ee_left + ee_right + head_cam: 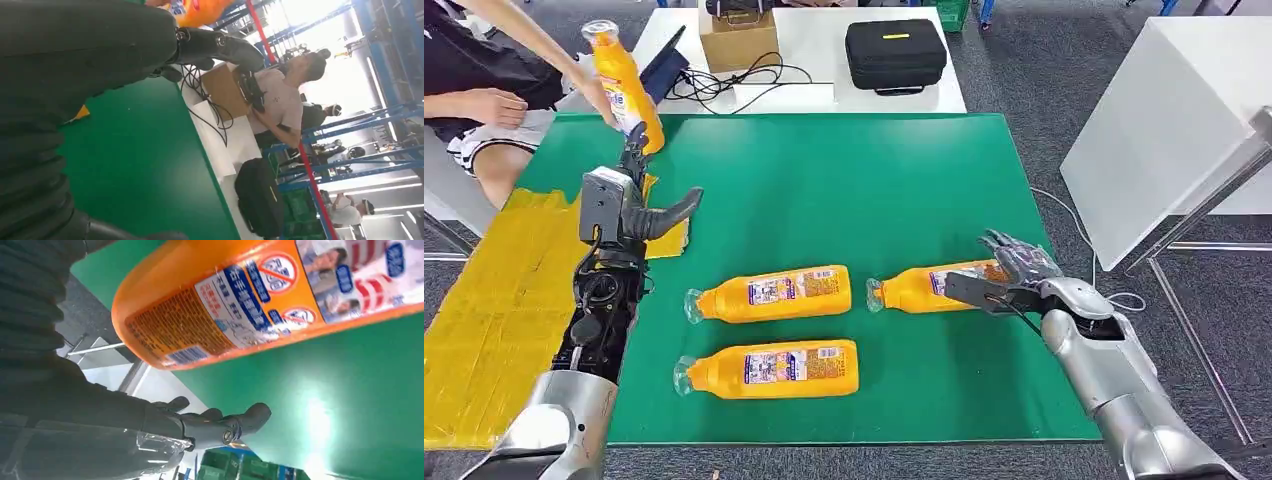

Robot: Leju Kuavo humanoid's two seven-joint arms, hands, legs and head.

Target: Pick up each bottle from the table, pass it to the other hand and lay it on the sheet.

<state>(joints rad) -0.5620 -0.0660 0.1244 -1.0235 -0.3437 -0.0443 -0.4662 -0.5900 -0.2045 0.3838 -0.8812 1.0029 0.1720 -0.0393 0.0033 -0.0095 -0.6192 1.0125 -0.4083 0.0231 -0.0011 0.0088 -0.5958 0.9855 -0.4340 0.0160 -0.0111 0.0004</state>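
Right wrist view: bottle point(260, 305) label (legible)

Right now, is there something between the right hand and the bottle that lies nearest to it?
Nothing visible does. In the head view the right hand is already at the base end of the rightmost lying bottle, with its fingers over it. Whether it grips the bottle yet, I cannot tell.

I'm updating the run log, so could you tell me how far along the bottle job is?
No bottle lies on the yellow sheet yet. A person's hand holds one bottle upright by the left hand. The right hand is at the right-most lying bottle; whether it grips is unclear. Two more bottles wait.
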